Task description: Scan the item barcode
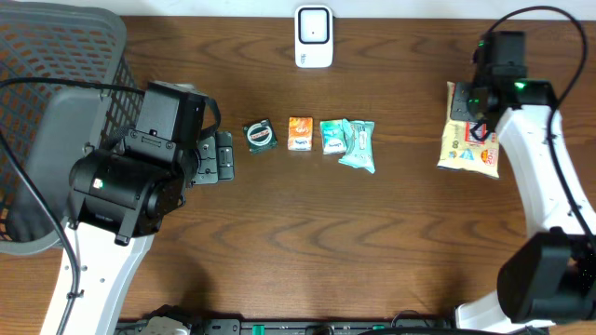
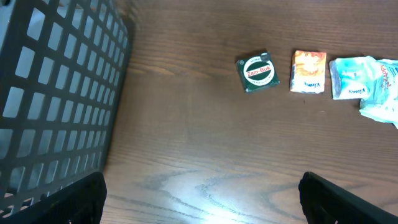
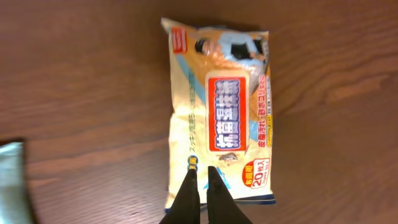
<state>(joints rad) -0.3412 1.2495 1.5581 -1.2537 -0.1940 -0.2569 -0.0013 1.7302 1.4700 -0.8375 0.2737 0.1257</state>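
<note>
A cream and orange wipes pack [image 1: 468,147] lies flat on the wooden table at the right. My right gripper [image 1: 478,113] is above its far end. In the right wrist view the pack [image 3: 217,87] fills the middle, and the right gripper [image 3: 200,174] is shut, its two fingers pressed together with their tips over the pack's lower edge. Whether they pinch the wrapper I cannot tell. A white scanner [image 1: 314,35] stands at the table's far edge. My left gripper [image 1: 222,158] is wide open over bare wood [image 2: 214,205], holding nothing.
In a row mid-table lie a green round-label tin [image 1: 260,136], an orange packet [image 1: 299,134] and two teal packets [image 1: 332,136] [image 1: 358,147]. A black mesh basket [image 1: 56,65] fills the left side, close beside the left arm.
</note>
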